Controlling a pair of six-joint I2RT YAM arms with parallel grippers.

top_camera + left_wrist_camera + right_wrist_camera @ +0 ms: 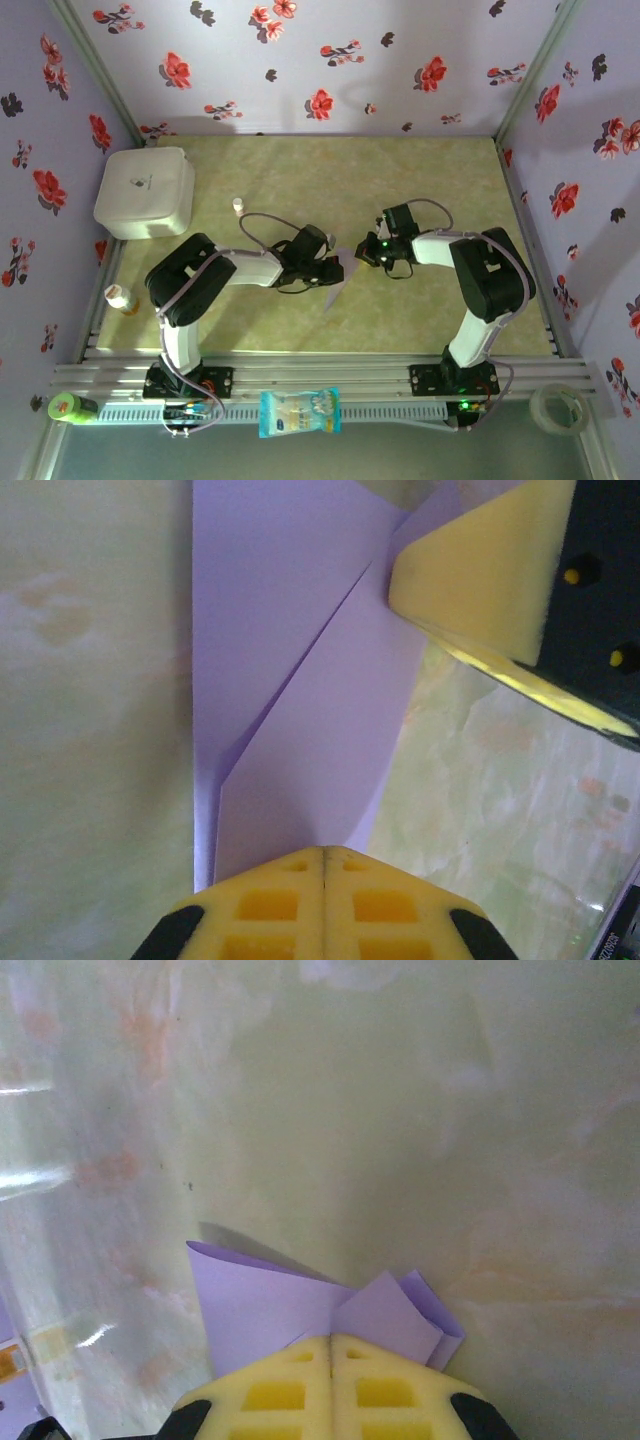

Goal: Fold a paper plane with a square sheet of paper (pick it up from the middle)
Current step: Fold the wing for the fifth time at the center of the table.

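Here, at mid-table: two arms meet nose to nose over the table, sharing one lilac sheet.
Left gripper: clenched on the sheet's near end, with the paper running straight out from between its closed jaws.
Right gripper: clenched on the opposite corner, where layered flaps fan out past its jaws.
Sheet: partly folded, with one slanted crease and a flap lying over the flat layer. It sits at the table's centre between the two grippers; whether it is lifted or resting cannot be told.
Why held so: a grip at each end likely keeps the thin paper taut and aligned while a fold is set.
Stage: judged early to middle, though a long sharp tip already shows.
Risk: pulling apart could tear the sheet or skew the crease.
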